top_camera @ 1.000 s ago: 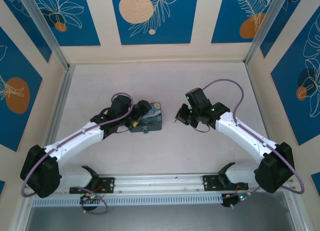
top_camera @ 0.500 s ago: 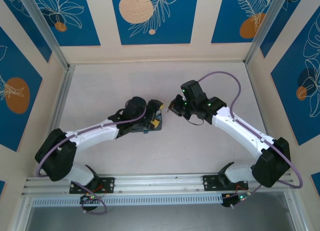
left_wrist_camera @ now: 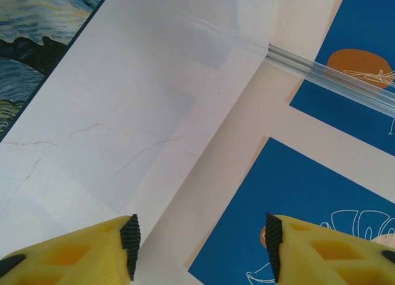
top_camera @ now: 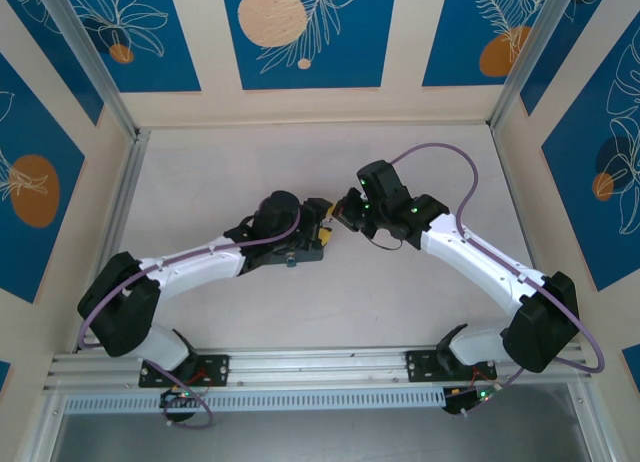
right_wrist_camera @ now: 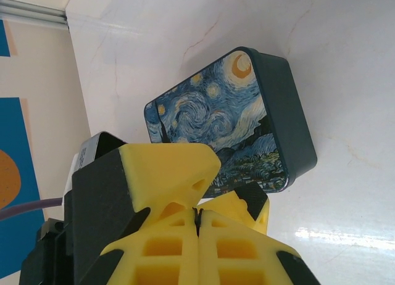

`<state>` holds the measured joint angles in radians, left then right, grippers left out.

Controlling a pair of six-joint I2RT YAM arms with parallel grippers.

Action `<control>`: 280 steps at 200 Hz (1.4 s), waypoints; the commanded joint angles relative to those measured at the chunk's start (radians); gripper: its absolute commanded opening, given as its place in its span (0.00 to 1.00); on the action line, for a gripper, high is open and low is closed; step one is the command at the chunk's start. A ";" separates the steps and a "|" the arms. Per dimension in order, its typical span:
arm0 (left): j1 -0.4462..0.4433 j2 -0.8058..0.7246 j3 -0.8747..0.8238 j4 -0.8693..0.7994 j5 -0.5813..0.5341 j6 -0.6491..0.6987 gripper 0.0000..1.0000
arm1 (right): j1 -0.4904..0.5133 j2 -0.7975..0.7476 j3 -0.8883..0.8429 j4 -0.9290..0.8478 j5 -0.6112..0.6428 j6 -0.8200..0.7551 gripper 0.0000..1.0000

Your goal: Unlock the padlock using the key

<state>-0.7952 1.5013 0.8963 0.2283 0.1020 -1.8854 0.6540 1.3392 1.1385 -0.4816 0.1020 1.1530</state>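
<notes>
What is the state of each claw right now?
Left claw: open, holding nothing.
Right claw: closed; whether anything thin is pinched inside cannot be told.

Starry-night box [right_wrist_camera: 213, 118] on pale table [right_wrist_camera: 345, 57]

We can read no text, number or brand; the box [right_wrist_camera: 216, 131] beyond the right fingers [right_wrist_camera: 166, 174] bears painted swirls.

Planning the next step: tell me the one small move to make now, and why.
Probably close the left gripper to take whatever the right one may hold out: its fingers stand apart over bare table, the box off to one side. The right gripper is shut close by.
</notes>
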 commanded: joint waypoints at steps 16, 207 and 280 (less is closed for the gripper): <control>-0.010 -0.011 -0.009 0.006 -0.036 -0.009 0.49 | 0.004 -0.012 -0.017 0.009 0.022 0.016 0.00; -0.011 -0.008 -0.014 -0.030 -0.053 0.022 0.00 | -0.005 -0.044 -0.087 0.032 0.022 0.037 0.00; -0.007 -0.030 0.203 -0.234 -0.091 0.751 0.00 | -0.149 -0.317 -0.365 0.148 -0.058 0.005 0.52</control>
<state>-0.7952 1.5009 1.0183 0.0551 0.0433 -1.5047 0.5632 1.1141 0.8494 -0.4419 0.1120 1.1923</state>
